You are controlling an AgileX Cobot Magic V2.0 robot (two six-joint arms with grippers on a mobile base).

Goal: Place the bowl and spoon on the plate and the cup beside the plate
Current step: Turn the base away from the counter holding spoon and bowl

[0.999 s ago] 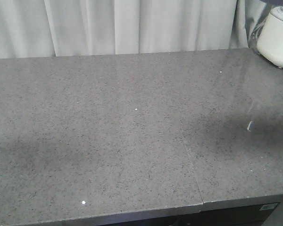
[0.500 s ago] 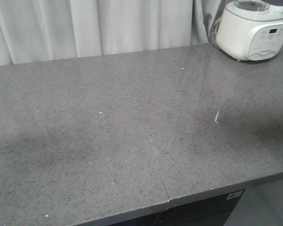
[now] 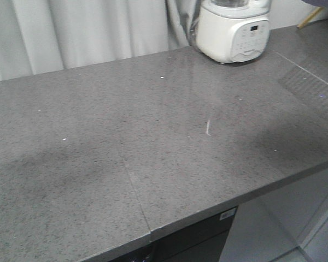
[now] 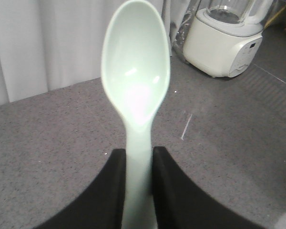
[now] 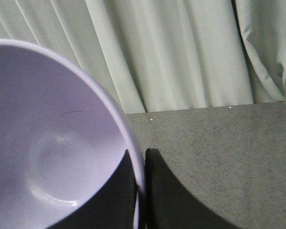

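The left hand [image 4: 139, 160] is clenched on the flat handle of the spoon [image 4: 136, 81], its head standing up over the grey counter [image 4: 52, 138]. The right hand [image 5: 142, 162] pinches the rim of the bowl [image 5: 52, 143], one finger inside and one outside, and seems to hold it clear of the surface. Neither plate nor cup shows in any view, only the counter, a white appliance [image 3: 232, 30] and a curtain [image 3: 87, 33], so this looks like the carrying step; the next move calls for finding the plate, then lowering the bowl flat onto it before the spoon.
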